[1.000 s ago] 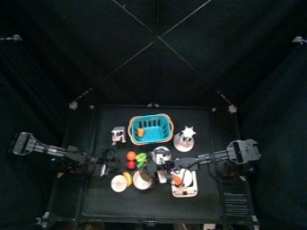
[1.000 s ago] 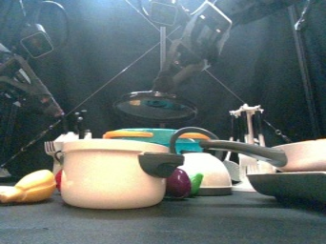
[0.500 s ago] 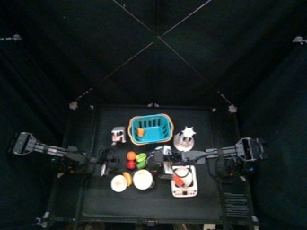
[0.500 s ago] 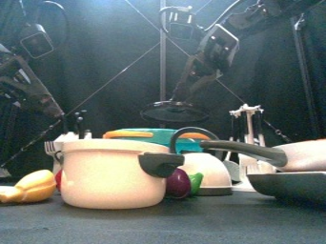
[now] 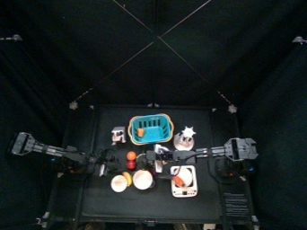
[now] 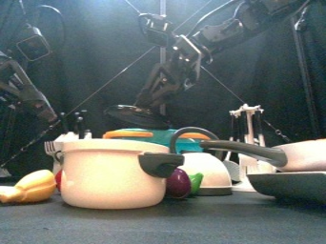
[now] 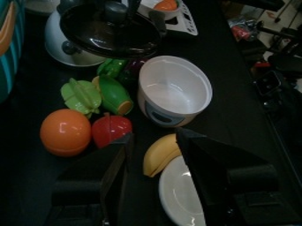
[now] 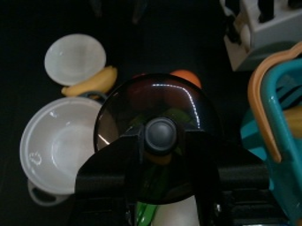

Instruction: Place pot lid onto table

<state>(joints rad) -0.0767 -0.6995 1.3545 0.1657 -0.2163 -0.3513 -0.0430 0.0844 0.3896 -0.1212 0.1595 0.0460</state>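
Note:
The pot lid (image 8: pixel 160 115), dark glass with a round knob, hangs in the air with my right gripper (image 8: pixel 160 139) shut on its knob. In the front view the pot lid (image 6: pixel 143 116) floats level above and behind the white pot (image 6: pixel 114 173), under my right gripper (image 6: pixel 158 98). From above, the pot lid (image 5: pixel 153 162) is over the middle of the black table (image 5: pixel 96 121). The left wrist view shows the pot lid (image 7: pixel 109 28) beyond the fruit. My left gripper (image 7: pixel 165 172) rests open near the table's left side, over a banana (image 7: pixel 161 152).
An open white pot (image 7: pixel 175 88), a white plate (image 8: pixel 77 57), an orange (image 7: pixel 65 132), a red fruit (image 7: pixel 109 129) and green fruit (image 7: pixel 85 94) lie below. A teal basket (image 5: pixel 150 130) stands behind. A frying pan (image 6: pixel 295 164) is at the front right.
My right gripper has carried the lid first to the right, then back to the left. The left arm has not moved.

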